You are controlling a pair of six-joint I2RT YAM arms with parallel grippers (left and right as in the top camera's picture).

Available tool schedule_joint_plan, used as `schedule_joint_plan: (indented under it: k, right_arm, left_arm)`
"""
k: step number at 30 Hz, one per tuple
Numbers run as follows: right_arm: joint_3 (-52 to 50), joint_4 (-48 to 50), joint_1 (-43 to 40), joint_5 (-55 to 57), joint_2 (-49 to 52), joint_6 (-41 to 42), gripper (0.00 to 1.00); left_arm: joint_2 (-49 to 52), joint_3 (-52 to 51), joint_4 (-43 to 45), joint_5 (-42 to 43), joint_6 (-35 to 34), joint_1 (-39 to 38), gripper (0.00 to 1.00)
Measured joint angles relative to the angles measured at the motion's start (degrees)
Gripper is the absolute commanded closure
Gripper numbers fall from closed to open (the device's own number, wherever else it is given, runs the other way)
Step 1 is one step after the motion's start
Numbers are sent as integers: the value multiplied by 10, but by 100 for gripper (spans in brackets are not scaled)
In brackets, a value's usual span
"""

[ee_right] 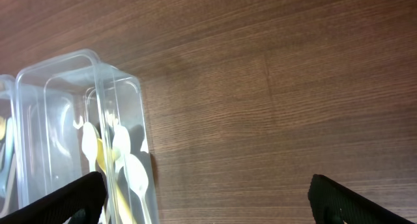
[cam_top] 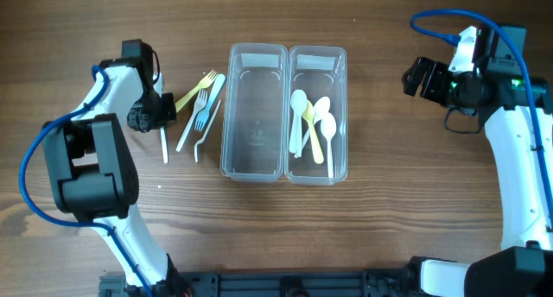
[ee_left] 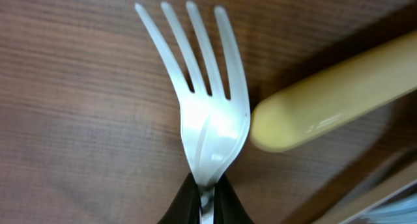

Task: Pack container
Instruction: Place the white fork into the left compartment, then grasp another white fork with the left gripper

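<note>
While it sits beside the loose cutlery [cam_top: 202, 116], left gripper [ee_left: 206, 199]: fingers pinched tight on the neck of a white fork [ee_left: 208, 113], tines pointing away.
Yellow fork [cam_top: 193, 91]: on the table [cam_top: 389, 202], handle end just beside the held fork's head.
Right gripper [ee_right: 205, 185]: spread wide, holding nothing, right of both containers.
Right container [cam_top: 318, 49]: white and yellow spoons [cam_top: 309, 124] inside.
Left container [cam_top: 257, 48]: touching the right one, between it and the cutlery.

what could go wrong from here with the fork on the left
1. The left gripper pinches the fork only at its thin neck, so the fork may swivel or slip when lifted.
2. The yellow handle lies right against the fork's head and could get dragged along.
</note>
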Motion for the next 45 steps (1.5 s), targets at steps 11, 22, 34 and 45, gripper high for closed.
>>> schedule_joint_plan:
  k: [11,22,34,45]
  right_arm:
    - [0,0,0,0,0,0,0]
    - [0,0,0,0,0,0,0]
    - [0,0,0,0,0,0,0]
    - [0,0,0,0,0,0,0]
  left_arm:
    - [-152,149,-161,33,0,-46,96]
    - [-192,121,-67,92,0,-277,96]
    - [-141,134,-89,92,-3,-279,34]
    - [-147,143,-112,9,98,-132,50]
